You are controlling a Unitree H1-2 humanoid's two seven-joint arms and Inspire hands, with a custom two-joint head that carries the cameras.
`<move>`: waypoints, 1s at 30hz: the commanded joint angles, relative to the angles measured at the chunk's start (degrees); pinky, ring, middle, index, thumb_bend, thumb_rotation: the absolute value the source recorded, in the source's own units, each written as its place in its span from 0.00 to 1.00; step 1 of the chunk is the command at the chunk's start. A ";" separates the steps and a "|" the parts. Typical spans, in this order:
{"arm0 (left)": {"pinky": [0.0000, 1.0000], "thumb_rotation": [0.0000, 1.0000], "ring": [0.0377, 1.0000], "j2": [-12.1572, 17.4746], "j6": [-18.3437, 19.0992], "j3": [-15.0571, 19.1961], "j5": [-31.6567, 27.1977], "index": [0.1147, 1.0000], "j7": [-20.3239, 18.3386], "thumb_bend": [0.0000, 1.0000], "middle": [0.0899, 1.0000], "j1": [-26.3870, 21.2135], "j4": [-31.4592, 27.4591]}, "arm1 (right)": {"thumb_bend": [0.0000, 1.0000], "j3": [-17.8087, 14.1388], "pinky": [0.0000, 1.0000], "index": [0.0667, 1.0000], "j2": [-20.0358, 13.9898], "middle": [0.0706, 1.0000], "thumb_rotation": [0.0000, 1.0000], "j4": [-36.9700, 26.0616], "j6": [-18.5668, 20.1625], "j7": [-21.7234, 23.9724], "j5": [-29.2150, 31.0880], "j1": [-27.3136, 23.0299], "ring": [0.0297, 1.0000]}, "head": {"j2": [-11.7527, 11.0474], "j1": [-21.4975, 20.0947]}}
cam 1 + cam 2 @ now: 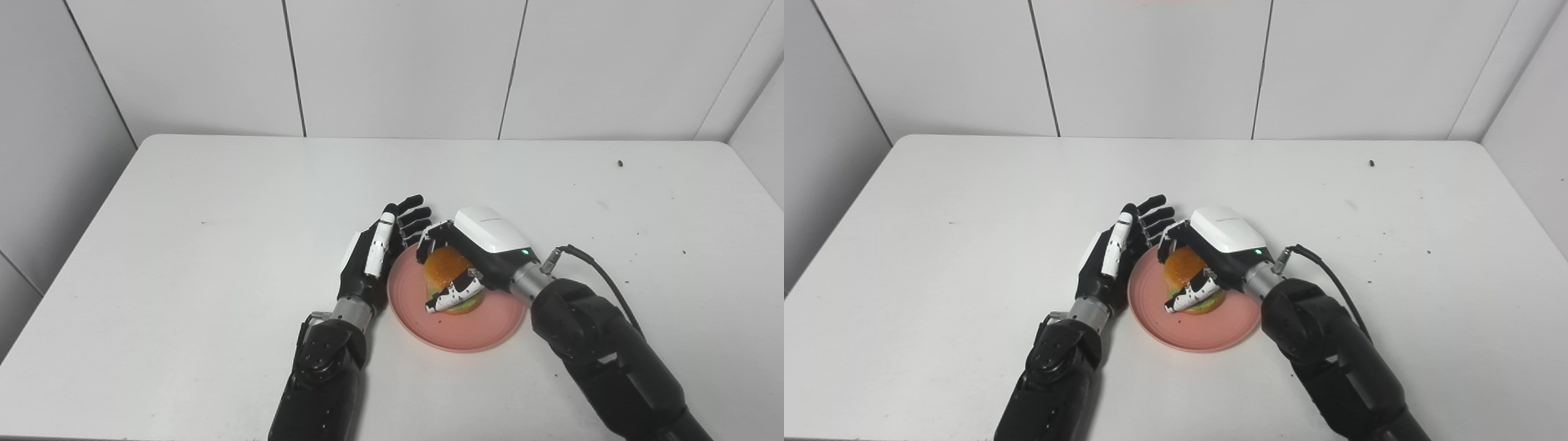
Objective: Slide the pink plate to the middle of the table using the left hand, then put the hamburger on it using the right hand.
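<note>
My two eyes sit side by side on my head, looking steeply down and forward over the desk [184,245] toward the wall [398,61]. Both share almost the whole desk, slightly offset sideways.

The white table [245,257] carried a pink plate [456,334] near its middle, lying flat just right of the left hand's extended fingers [407,214] and under the right hand's curled fingers [436,236]. Small dark specks [620,163] lay scattered toward the far right corner, well apart from both sets of fingers; they were possibly crumbs or marks.
</note>
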 commanded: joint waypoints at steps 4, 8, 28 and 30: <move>0.79 1.00 0.80 0.28 2.21 0.27 0.12 0.73 0.29 0.37 0.78 0.05 -1.34 | 0.52 -0.44 0.29 0.48 -0.31 0.41 0.00 -1.06 -1.59 0.44 0.53 -2.04 0.34 | 0.08 -0.58; 0.73 1.00 0.76 0.47 1.97 0.45 0.10 0.72 0.18 0.36 0.75 -0.33 -1.01 | 0.51 -1.34 0.44 0.46 -0.32 0.54 0.15 -3.59 -0.14 1.48 1.16 -1.25 0.49 | 0.00 -0.95; 0.79 1.00 0.82 1.35 1.38 1.33 -0.61 0.78 -1.03 0.37 0.81 -0.41 -0.45 | 0.73 -5.21 0.70 0.81 -0.82 0.80 0.74 -9.98 -0.24 4.15 4.52 0.70 0.78 | 0.11 -1.54; 0.81 1.00 0.84 1.39 2.42 1.60 -0.82 0.78 -1.05 0.38 0.81 -0.37 -1.03 | 0.74 -5.80 0.72 0.82 -0.49 0.81 0.75 -10.25 0.15 3.79 4.95 1.10 0.80 | 0.08 -1.46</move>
